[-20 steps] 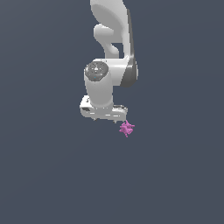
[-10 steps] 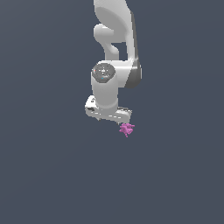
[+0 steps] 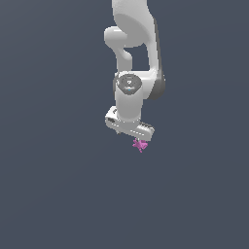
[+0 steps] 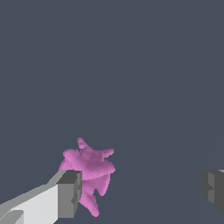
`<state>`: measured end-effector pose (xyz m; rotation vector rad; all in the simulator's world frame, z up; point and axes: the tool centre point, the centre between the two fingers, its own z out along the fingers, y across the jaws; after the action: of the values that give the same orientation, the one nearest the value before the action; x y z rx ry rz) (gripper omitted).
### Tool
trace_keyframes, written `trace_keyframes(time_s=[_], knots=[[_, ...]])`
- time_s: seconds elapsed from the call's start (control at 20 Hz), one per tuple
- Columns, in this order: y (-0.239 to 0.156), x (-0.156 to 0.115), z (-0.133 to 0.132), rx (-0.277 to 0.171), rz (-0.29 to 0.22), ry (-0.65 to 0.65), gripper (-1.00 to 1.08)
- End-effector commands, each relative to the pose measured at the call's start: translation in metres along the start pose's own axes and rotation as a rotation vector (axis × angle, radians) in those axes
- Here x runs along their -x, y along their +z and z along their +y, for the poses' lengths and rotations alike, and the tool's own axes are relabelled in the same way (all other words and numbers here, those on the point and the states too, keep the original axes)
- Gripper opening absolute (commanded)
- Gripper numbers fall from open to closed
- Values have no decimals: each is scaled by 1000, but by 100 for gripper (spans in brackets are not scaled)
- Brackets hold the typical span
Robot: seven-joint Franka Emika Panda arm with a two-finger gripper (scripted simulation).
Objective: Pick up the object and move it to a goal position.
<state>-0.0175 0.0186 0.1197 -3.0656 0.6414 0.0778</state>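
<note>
1. The object (image 4: pixel 89 173), a small magenta-pink lump with knobby spikes, lies on the dark counter (image 3: pixel 58 194) just beneath the tool (image 3: pixel 131 133). In the wrist view it sits right against the inner face of one finger (image 4: pixel 68 192), far off the midline between the two.
2. The tool stands wide: the other finger (image 4: pixel 214 188) shows well apart from the first, with bare counter filling most of the gap. It holds nothing.
3. In the exterior view the object (image 3: pixel 140 145) peeks out below the tool's lower edge, toward that view's right, so the offset reads the same from both cameras.
4. Risk, as I judge it: closing from here would have one finger shove the object sideways before the other arrives, so the lump could roll or spin on its spikes.
5. A further risk is descending with that finger over a spike, which could pin or flick the object away.
6. The irregular shape gives poor flat contact, so a lift could let it slip.
</note>
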Motion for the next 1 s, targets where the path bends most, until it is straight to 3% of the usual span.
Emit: trace_keyframes(time_s=[0.0,0.95], knots=[[5,5,-8,0,7,50,100],[29,36,-52,-9,47,328,100]])
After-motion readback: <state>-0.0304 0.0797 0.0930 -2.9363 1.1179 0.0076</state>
